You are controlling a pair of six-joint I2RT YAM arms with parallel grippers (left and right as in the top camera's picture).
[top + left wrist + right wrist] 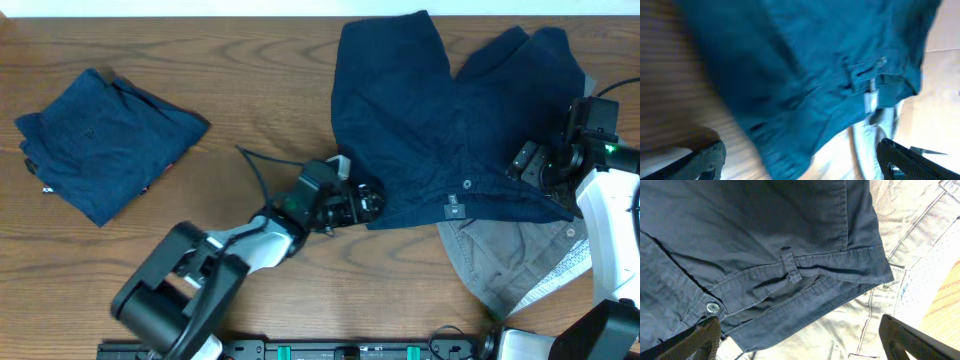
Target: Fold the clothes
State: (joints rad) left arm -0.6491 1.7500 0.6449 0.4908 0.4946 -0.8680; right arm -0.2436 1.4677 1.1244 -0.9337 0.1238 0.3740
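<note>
One folded navy pair (105, 145) by the left edge. Left gripper (372, 203), jaws wide apart and empty, at the left end of the waistband (450, 205). Spread navy shorts (420, 110) toward the far right corner, waistband lying left to right, over grey shorts (500, 265). Right gripper (530, 165), jaws also apart and empty, above the right end.

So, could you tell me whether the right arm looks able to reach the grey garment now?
Probably yes: the right pincer hovers over the navy shorts, and the grey garment lies partly bare just beside it, only its top covered.
</note>
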